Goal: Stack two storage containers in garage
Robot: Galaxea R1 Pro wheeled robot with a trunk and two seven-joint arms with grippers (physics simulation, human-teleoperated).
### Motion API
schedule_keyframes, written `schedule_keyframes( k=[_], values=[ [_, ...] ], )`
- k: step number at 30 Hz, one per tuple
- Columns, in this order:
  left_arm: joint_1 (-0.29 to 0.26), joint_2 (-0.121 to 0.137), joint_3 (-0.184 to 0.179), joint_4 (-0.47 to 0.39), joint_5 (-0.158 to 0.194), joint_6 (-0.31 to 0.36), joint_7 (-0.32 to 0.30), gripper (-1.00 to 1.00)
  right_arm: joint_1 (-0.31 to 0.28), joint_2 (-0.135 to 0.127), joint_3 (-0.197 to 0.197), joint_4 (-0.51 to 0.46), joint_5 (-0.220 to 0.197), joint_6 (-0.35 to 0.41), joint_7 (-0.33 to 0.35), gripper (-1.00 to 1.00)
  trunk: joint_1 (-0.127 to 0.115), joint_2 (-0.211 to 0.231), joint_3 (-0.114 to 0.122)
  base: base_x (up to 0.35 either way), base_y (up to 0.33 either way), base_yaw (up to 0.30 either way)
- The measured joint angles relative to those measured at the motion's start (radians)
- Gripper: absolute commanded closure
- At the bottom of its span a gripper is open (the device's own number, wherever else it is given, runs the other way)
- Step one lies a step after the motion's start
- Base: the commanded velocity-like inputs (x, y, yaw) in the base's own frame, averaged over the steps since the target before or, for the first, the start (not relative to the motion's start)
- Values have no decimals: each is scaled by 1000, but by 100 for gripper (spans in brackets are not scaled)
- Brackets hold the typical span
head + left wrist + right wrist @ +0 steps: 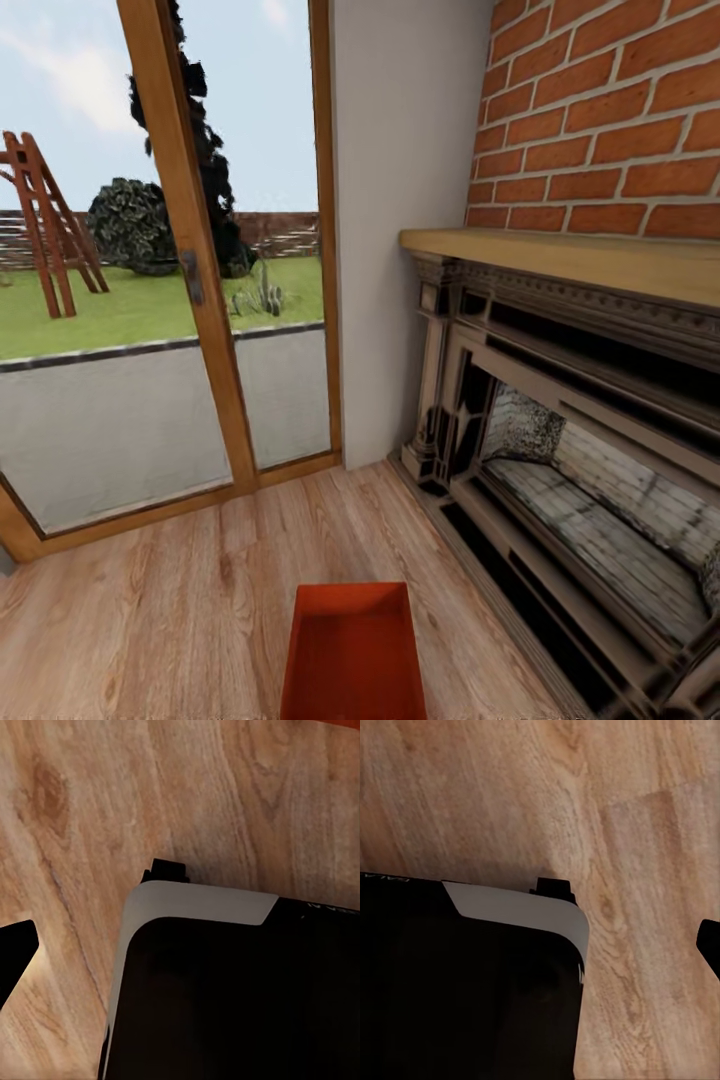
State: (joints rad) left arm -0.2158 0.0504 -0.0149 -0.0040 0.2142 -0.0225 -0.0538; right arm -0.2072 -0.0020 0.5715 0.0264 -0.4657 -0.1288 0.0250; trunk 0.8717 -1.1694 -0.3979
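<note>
One orange-red storage container [352, 655] shows in the head view at the bottom middle, its open top facing up, over the light wood-plank floor [150, 620] of the living room. It rests on the planks and is not carried. In the left wrist view a single dark fingertip [15, 954] pokes in at the picture's edge above the planks. The right wrist view has a similar dark fingertip [710, 943] at its edge. Nothing is seen between the fingers, and whether either gripper is open or shut is unclear.
Glass doors [190, 280] in a wood frame stand ahead on the left, with a garden behind. An ornate dark fireplace [560, 440] under red brick [600, 120] lines the right side. My black, white-edged base [225, 990] [472, 982] takes up much of both wrist views.
</note>
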Motion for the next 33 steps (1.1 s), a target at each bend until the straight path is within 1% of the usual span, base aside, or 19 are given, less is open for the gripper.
schedule_keyframes(
  k=[8,15,33],
  values=[
    [0,0,0,0,0,0,0,-100,0,0,0,0,0,0,0,-100,0,0,-12,0,0,0],
    [0,0,0,0,0,0,0,-100,0,0,0,0,0,0,0,-100,0,0,-22,0,88,0],
    [0,0,0,0,0,0,0,-100,0,0,0,0,0,0,0,-100,0,0,-48,0,1,0]
  ],
)
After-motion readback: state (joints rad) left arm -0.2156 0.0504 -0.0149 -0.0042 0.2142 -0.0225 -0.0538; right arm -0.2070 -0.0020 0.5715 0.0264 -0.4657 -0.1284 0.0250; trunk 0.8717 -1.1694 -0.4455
